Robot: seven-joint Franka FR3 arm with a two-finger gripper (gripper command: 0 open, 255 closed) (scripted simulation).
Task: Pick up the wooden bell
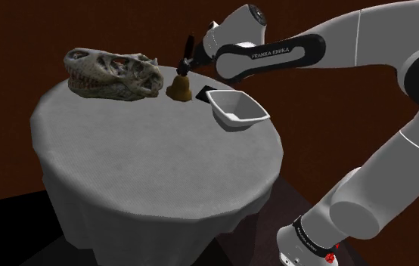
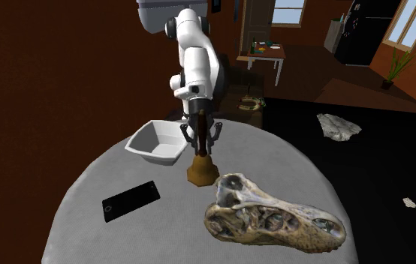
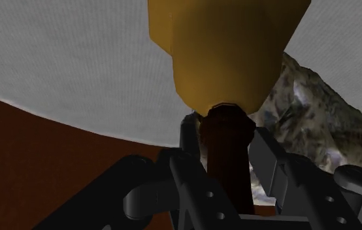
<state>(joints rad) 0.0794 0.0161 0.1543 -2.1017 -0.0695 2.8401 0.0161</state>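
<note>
The shoulder view looks down from high behind the arm [image 1: 397,151], whose base sits at 4 o'clock. It faces toward 10 o'clock over the whole round table [image 1: 147,166] at middle distance. The second exterior view faces the opposite way, across the table toward the arm at 12 o'clock, and stands nearer, with the skull [image 2: 274,219] closest at 5 o'clock. Both share the table's top, skull, bowl [image 1: 236,108] and bell [image 1: 178,87]. The wrist view looks along the claw [image 3: 224,127], very close to the bell.
</note>
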